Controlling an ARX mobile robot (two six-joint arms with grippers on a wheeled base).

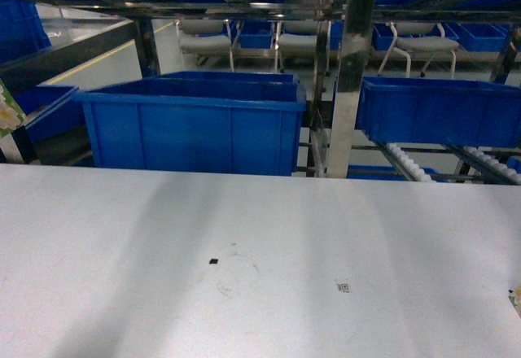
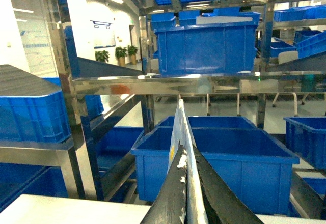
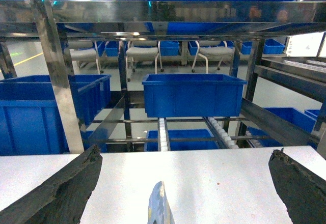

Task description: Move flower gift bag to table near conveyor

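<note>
Head view looks down on the white table [image 1: 260, 260], bare but for a few small dark marks [image 1: 213, 261]. Behind the table stands the steel conveyor [image 1: 356, 65], with blue bins [image 1: 191, 126] on its shelves and white rollers [image 1: 407, 163] showing under the right bin. Chairs [image 1: 203, 42] sit beyond the conveyor.

Left wrist view shows the left gripper [image 2: 186, 183], its dark fingers closed on the bag [image 2: 182, 132], seen edge-on as a thin pale sheet raised above the table and facing the conveyor. A flowered scrap at the head view's left edge may be the same bag; its print is hard to make out.

Right gripper [image 3: 186, 183] has jaws spread wide over the table, holding nothing. A small bluish tip [image 3: 159, 203] pokes up between them, cut off, unidentifiable.
</note>
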